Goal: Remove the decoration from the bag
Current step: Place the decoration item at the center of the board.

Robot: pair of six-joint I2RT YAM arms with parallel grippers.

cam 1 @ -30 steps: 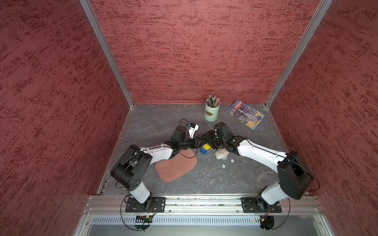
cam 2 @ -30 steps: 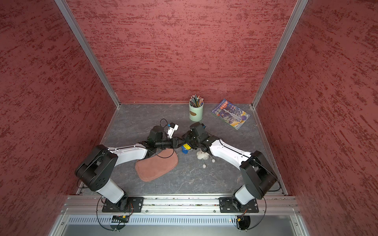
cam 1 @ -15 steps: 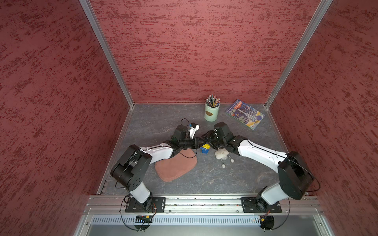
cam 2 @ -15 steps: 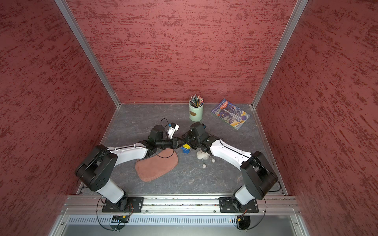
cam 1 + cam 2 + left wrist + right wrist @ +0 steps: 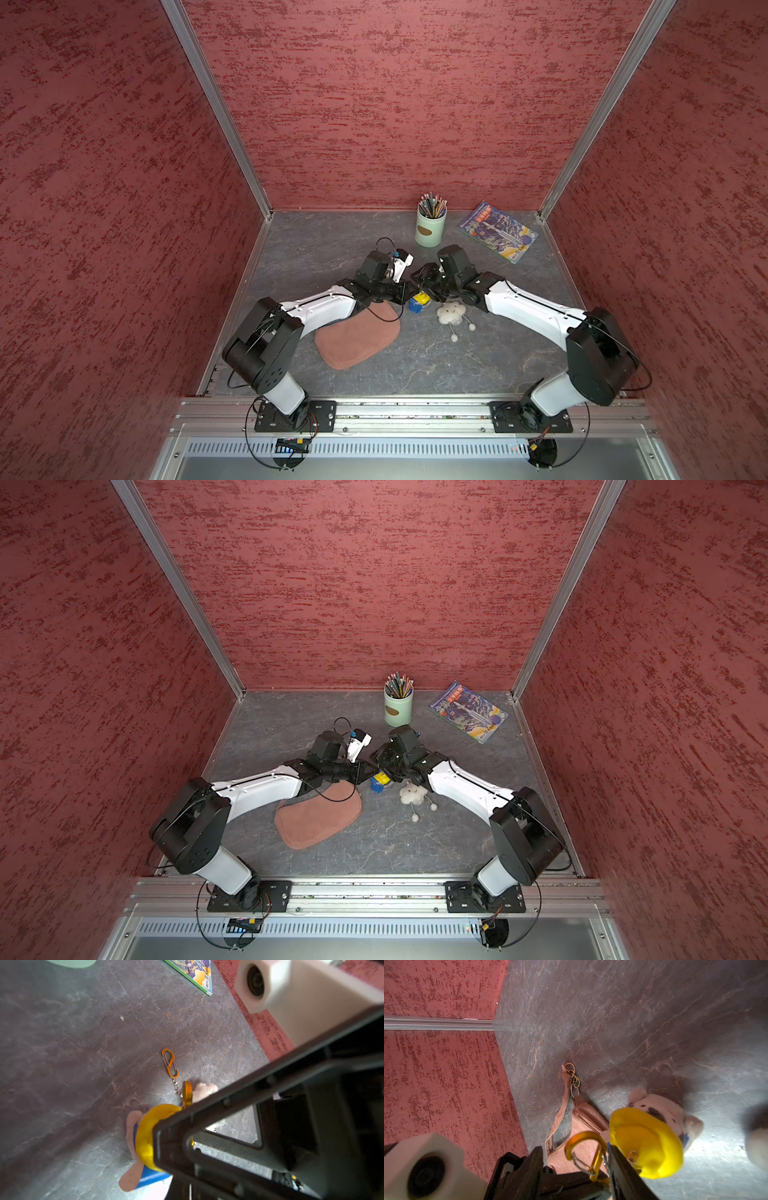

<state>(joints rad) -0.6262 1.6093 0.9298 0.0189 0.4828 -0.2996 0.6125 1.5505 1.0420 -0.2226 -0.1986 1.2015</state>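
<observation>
Hardly anything has shifted since a second ago. Both arms nearly keep their poses, but the left gripper (image 5: pixel 408 291) has turned a little and its jaws are now fully together, just off the narrow end of the bag (image 5: pixel 357 338). Its own finger hides the spot, so I cannot tell what it pinches, if anything. The right gripper (image 5: pixel 423 286) meets it nose to nose. Its fingers flank a gold carabiner (image 5: pixel 583 1152) in front of the bag's ribbed side, but whether they clamp it is unclear.

The bag lies flat, with the left forearm crossing above its upper edge. The decoration, a plush (image 5: pixel 418 302) in a yellow hat, hangs in the air just beside the bag's narrow end, apart from the strap rings (image 5: pixel 572 1079).

I see three risks:
- If the carabiner is still hooked to the bag, a pull would drag the soft bag along rather than free the clip.
- The thin wire gate could slip out of a loose pinch.
- With both grippers this close, either could knock the other, or sweep the white cloud charm (image 5: pixel 452 312) near the bag.

The tabletop (image 5: pixel 332 249) is grey, veined like slate, matte with some glare. Red textured walls (image 5: pixel 395 104) close three sides, joined by aluminium posts (image 5: pixel 217 108).
</observation>
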